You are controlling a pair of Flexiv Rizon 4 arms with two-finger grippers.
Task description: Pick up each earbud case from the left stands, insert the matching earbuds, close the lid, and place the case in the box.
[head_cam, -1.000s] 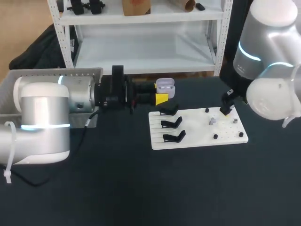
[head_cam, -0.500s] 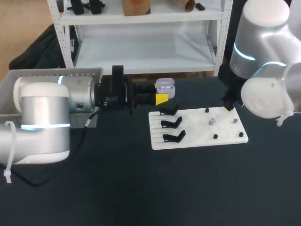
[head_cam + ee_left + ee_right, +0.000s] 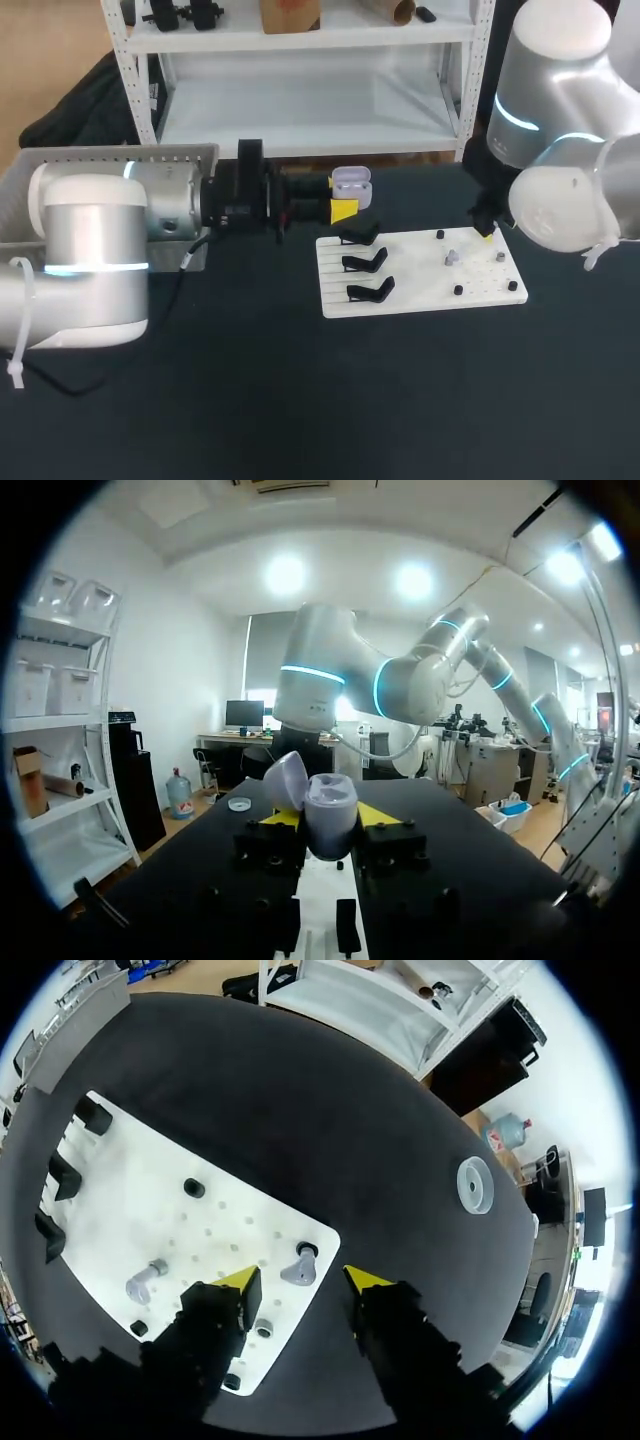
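Note:
My left gripper (image 3: 343,210) is shut on a lavender earbud case (image 3: 351,186), held in the air behind the white board (image 3: 420,295). The case's lid stands open. In the left wrist view the case (image 3: 330,818) sits between the two yellow tips. Three black stands (image 3: 366,262) on the board's left side are bare. My right gripper (image 3: 302,1280) hangs over the board's far right corner, open, with a grey earbud (image 3: 298,1270) on its peg between the fingers and untouched. A second grey earbud (image 3: 147,1282) stands further in on the board (image 3: 150,1220).
Small black pegs (image 3: 458,290) dot the board's right half. A grey bin (image 3: 120,156) stands at the back left, behind my left arm. A clear round ring (image 3: 474,1184) lies on the dark table beyond the board.
My right arm has swung slightly left above the board's far right corner, and its fingers have come closer together. The left arm and the case have not moved.

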